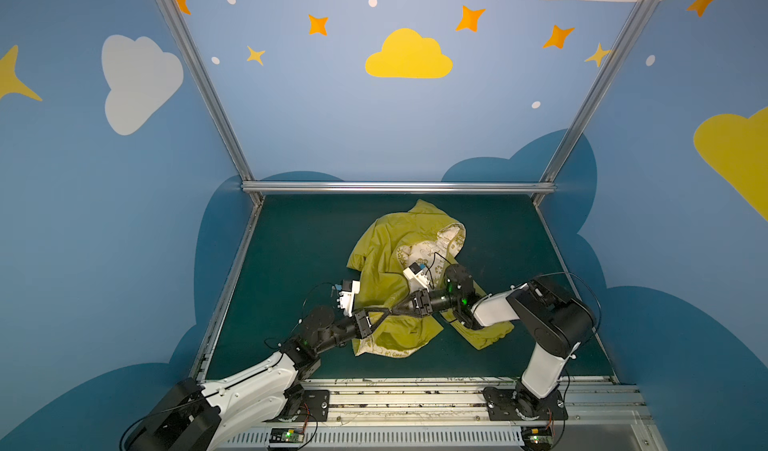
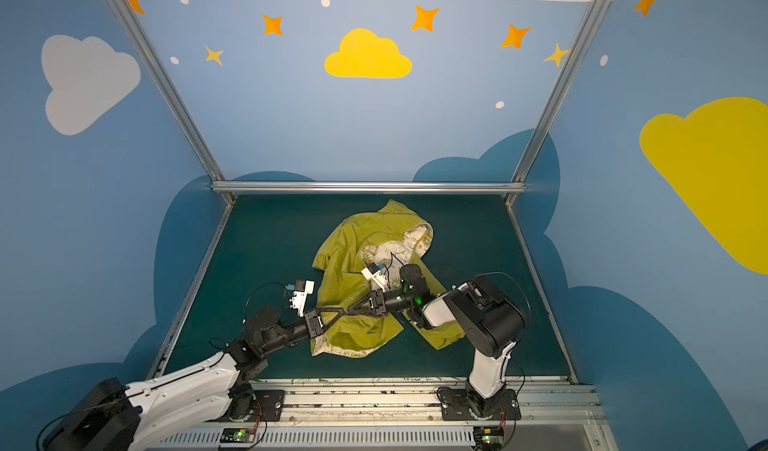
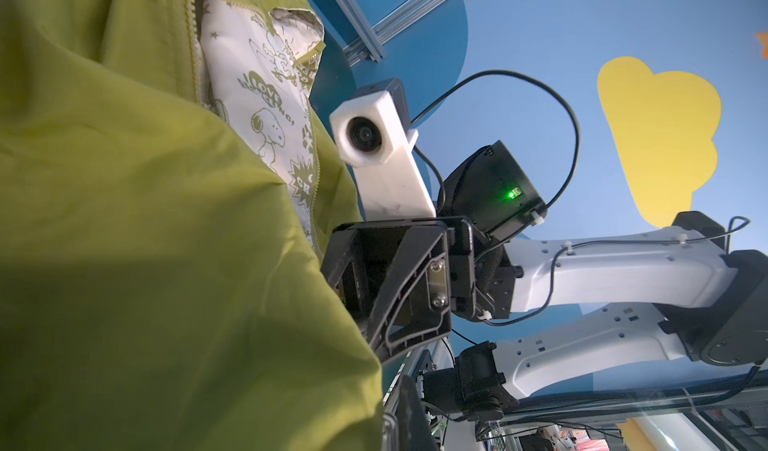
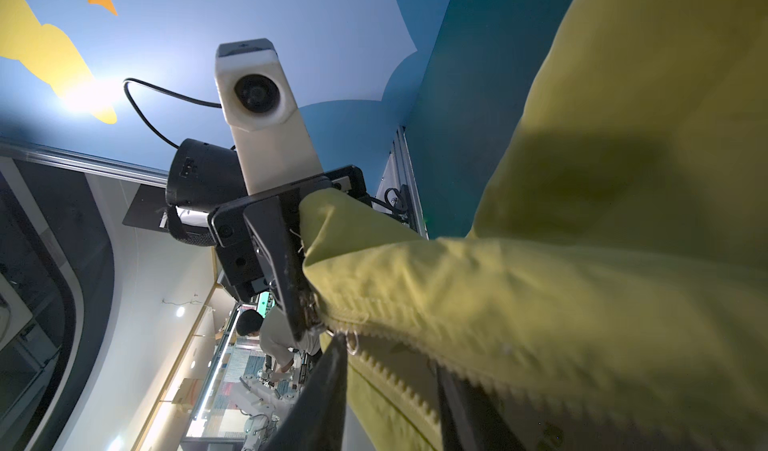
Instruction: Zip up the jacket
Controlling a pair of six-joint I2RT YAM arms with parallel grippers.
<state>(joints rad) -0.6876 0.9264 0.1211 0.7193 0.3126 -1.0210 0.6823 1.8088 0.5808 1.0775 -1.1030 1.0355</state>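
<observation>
Here the jacket is clamped by the closed left pincer. The right pincer's hold cannot be told.

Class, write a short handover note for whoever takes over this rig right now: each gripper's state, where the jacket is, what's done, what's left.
Grippers: left gripper shut on the jacket beside the zipper. The right gripper meets it there, with zipper teeth between its fingers; grip unclear.
Position: jacket crumpled mid green table, front lifted toward the grippers.
Done: fabric by the zipper is held.
Left: zipper open, printed lining showing; probably run the slider up to the collar.
</observation>
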